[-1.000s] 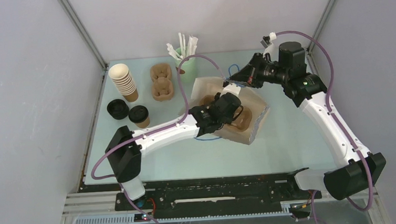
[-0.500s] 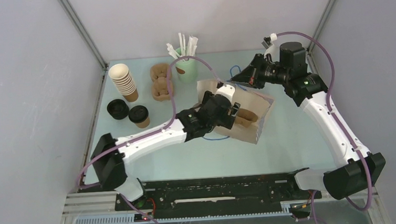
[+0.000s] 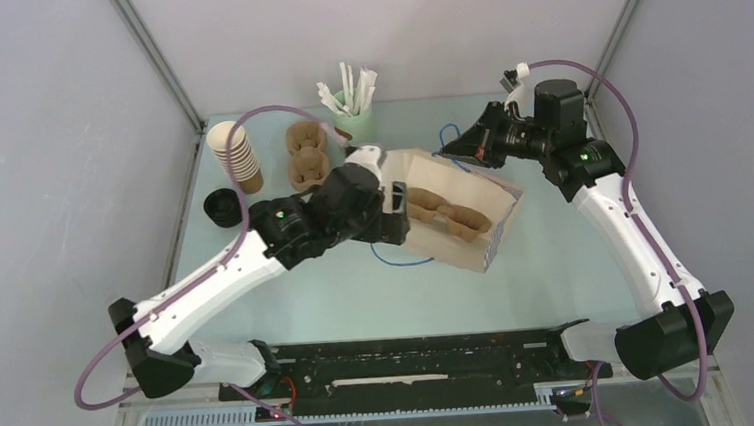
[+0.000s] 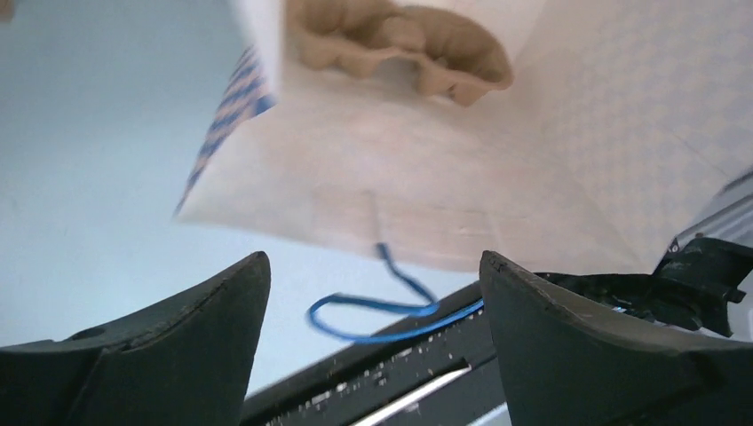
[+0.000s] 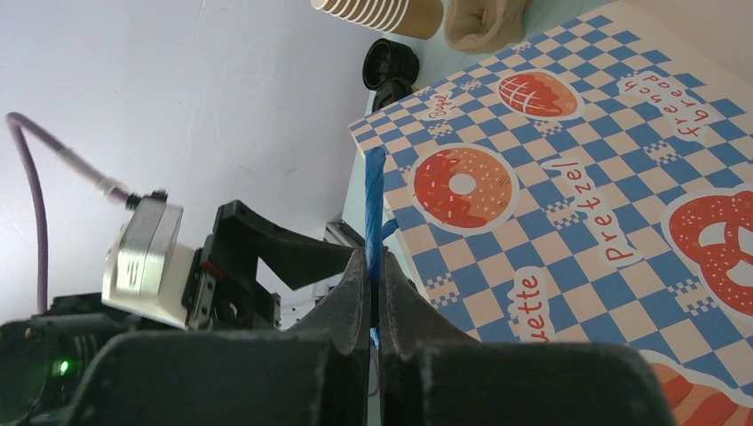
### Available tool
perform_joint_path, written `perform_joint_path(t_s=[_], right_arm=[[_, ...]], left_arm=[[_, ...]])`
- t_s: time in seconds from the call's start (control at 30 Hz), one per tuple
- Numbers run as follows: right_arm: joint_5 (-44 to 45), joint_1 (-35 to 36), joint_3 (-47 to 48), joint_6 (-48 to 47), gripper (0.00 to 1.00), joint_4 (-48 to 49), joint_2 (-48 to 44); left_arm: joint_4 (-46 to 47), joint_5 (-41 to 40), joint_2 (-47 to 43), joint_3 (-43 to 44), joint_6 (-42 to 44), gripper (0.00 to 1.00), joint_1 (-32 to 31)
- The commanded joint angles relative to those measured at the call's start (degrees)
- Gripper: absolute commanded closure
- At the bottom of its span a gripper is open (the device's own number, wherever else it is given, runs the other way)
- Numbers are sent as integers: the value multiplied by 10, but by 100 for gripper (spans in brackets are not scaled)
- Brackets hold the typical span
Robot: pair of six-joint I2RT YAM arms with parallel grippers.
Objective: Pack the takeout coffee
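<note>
Pulp tray (image 4: 400, 44) inside checkered paper bag (image 4: 462, 195)

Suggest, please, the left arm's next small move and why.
Probably swing the left gripper left toward a lidded cup: its jaws are open and empty, the brown pulp carrier lies inside the checkered paper bag, whose blue handle the right gripper pinches.

The top external camera looks steeply down from above and behind the arm bases, and takes in the whole desk (image 3: 558, 280). The left wrist camera sits low and close. It faces past the left tool (image 4: 373, 262) into the open paper bag (image 4: 444, 177). The right wrist camera hugs the bag's checkered outside, with the right tool (image 5: 373, 266) and the blue handle (image 5: 375, 204) in front, facing the desk's far left corner. All three views share the bag.
</note>
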Motion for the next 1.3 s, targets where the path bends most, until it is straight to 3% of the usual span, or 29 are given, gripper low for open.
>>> perform_joint_path(t_s=[0.0,0.13,0.37,0.5,0.7,0.73,0.9,1.1,1.27], right_arm=[[-2,4,3,2,100,26,0],[-1,7,2,4,100,30,5],[4,9,3,5,100,32,3],[6,9,2,0,100,27,3],[4,8,2,0,100,25,7],[7,6,3,2,100,25,5],[53,-2,2,36,100,-24,-9],[113,-10,3,81,100,-80,-45],[106,0,3,94,100,-55,-81]], left_arm=[[-132,12,-40,22,-120,8,43],[-137,102,-44,-5,-160,5,109],[-59,188,-13,-65,-175,9,134],[-38,195,11,-70,-179,26,139],[6,188,20,-64,-175,62,139],[3,186,20,-57,-172,71,138],[-63,198,23,23,-153,90,145],[-179,232,53,159,-113,96,169],[-197,281,83,167,-94,98,194]])
